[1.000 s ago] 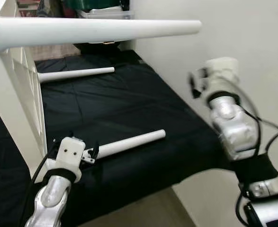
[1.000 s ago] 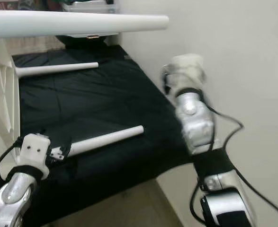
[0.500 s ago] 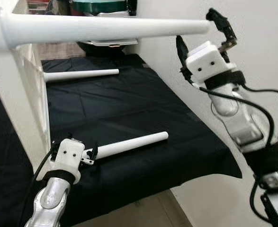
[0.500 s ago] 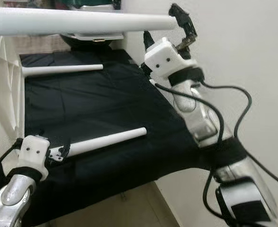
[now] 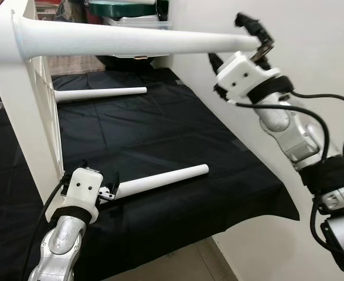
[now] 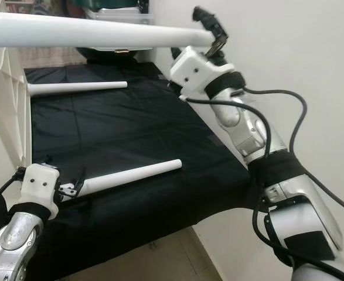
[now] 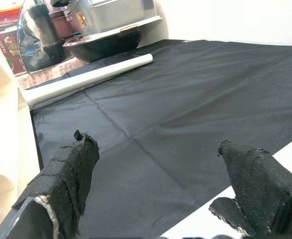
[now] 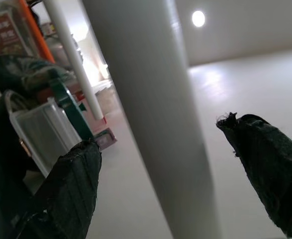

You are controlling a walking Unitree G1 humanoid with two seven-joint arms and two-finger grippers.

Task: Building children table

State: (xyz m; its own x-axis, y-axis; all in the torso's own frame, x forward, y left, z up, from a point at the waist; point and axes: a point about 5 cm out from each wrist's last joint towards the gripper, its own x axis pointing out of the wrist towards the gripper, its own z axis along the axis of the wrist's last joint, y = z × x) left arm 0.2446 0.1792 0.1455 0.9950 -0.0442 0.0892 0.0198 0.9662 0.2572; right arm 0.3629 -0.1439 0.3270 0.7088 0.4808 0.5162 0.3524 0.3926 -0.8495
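- Left gripper [image 5: 109,190], fingers spread, is above a mounted leg [image 5: 160,179] near the black-covered desk's [image 5: 160,129] front edge.
- Right gripper [image 5: 242,36] brackets the upper mounted leg's [image 5: 130,41] tip, unclenched.
- Another mounted leg [image 5: 98,93] lies at the far edge.
- Next, likely: clamp and steady.

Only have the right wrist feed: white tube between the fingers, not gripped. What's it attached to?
Observer: It's a mounted leg, sticking out sideways from the white tabletop, which stands on edge. The right end effector is open around the leg's free tip.
Operator: Other legs?
Observer: Two are also mounted on the tabletop, over the black cloth: a near leg and a far leg.
Operator: Left arm?
Observer: The left end effector is open at the near leg's thick end.
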